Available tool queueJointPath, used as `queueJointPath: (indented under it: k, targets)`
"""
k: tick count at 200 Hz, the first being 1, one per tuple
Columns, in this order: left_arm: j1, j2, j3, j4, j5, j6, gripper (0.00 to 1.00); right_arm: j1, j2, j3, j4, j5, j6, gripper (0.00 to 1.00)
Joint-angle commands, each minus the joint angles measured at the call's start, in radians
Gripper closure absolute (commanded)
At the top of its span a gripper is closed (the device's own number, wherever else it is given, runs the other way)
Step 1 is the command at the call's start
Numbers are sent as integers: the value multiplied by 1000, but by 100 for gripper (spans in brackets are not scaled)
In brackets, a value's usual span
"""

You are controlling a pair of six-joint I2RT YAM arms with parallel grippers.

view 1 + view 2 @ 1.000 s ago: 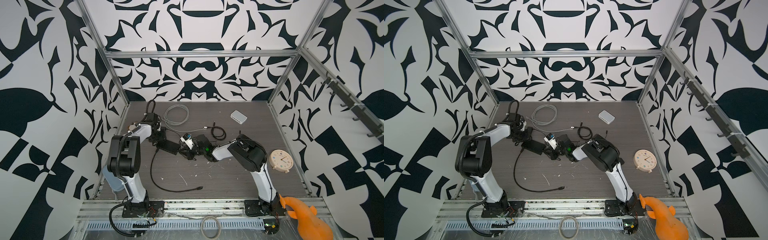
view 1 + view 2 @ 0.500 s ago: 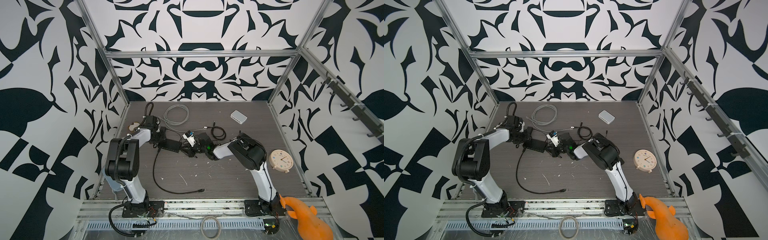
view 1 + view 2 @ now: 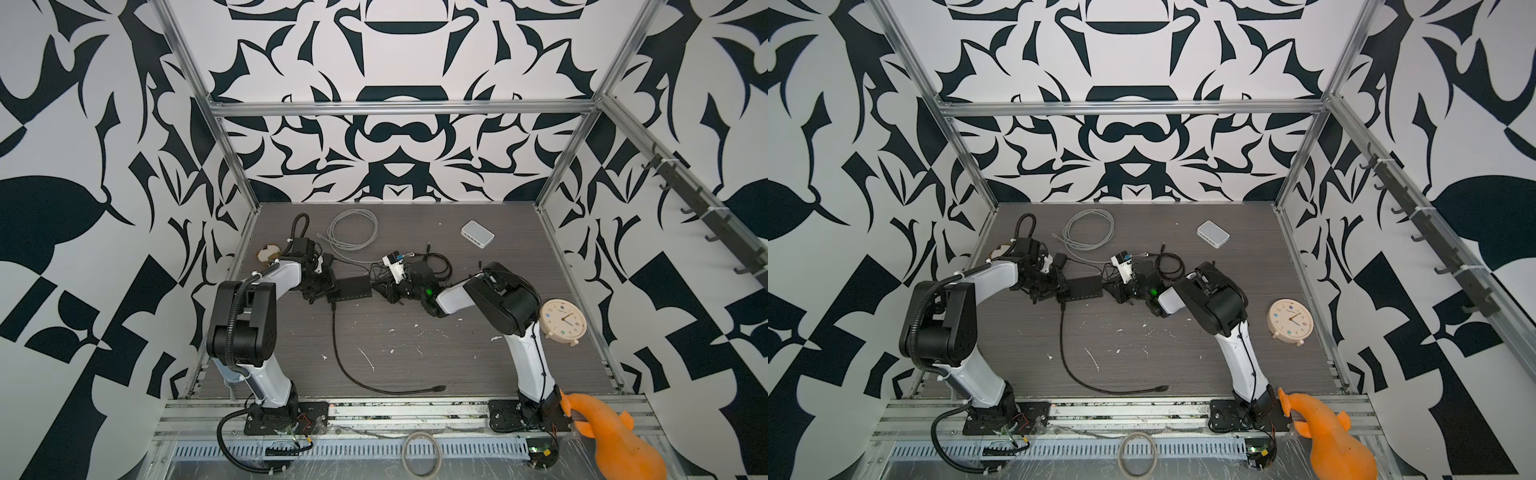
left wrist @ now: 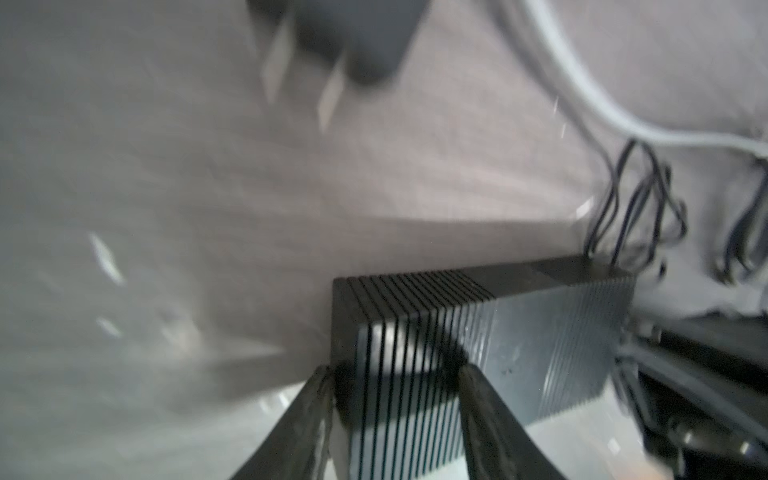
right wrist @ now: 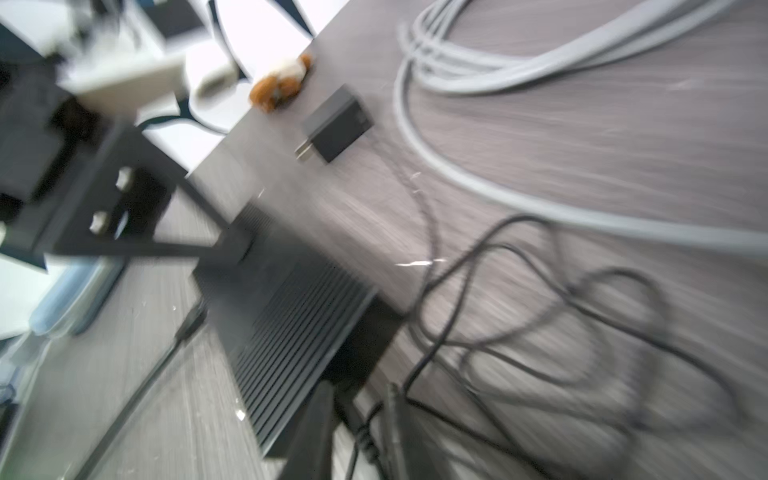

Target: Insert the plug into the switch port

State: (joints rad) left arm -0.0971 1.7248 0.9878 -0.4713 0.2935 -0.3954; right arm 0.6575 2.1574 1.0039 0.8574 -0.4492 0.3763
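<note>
Robot lab test cell, not a home or office. Evidence:
- bare aluminium frame point(image 3: 399, 109) boxing in the workspace, black-and-white patterned wall panels point(image 3: 399, 54) on three sides
- two robot arms, left point(image 3: 249, 324) and right point(image 3: 511, 307), bolted to base plates point(image 3: 286, 417) on a rail at the near edge
- slotted cable duct point(image 3: 332, 451) and loose wiring below the rail
- dark wood-grain surface point(image 3: 415, 357), scuffed and littered with white flecks
- unrelated props: black switch box point(image 3: 353, 286), grey cable coil point(image 3: 353, 228), clock point(image 3: 563, 321), orange toy point(image 3: 615, 440)
- hook rail point(image 3: 702, 208) on the right wall
</note>
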Motion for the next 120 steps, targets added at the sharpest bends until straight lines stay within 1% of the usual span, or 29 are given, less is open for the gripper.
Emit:
queueJointPath:
  k: [1,22,35,51,63,71,77,83,101,120]
  targets:
    - [25,61,-68,-289,-20,-41,49,-30,-94,-23,75,-3,17,73]
    - [35,61,-45,-278,-38,-49,48,-48,-135,-29,-13,-50,-44,67]
    - [40,65,-27,-275,-35,-48,47,-61,-157,-25,-76,-87,-113,67]
    - [45,67,-16,-274,-29,-47,47,-77,-174,-7,-174,-192,-238,66]
    - [46,67,-11,-273,-32,-42,47,-81,-179,32,-301,-239,-360,66]
    - [48,68,-10,-272,-31,-38,47,-82,-180,74,-409,-241,-435,66]
    - [49,69,-9,-274,-31,-36,47,-83,-178,114,-524,-258,-491,66]
    - [50,71,-9,-272,-30,-34,47,-80,-176,154,-606,-250,-549,66]
    - [50,74,-8,-272,-25,-29,47,-63,-168,256,-822,-255,-671,65]
    - [51,77,-5,-272,-18,-25,46,-43,-161,315,-975,-232,-829,64]
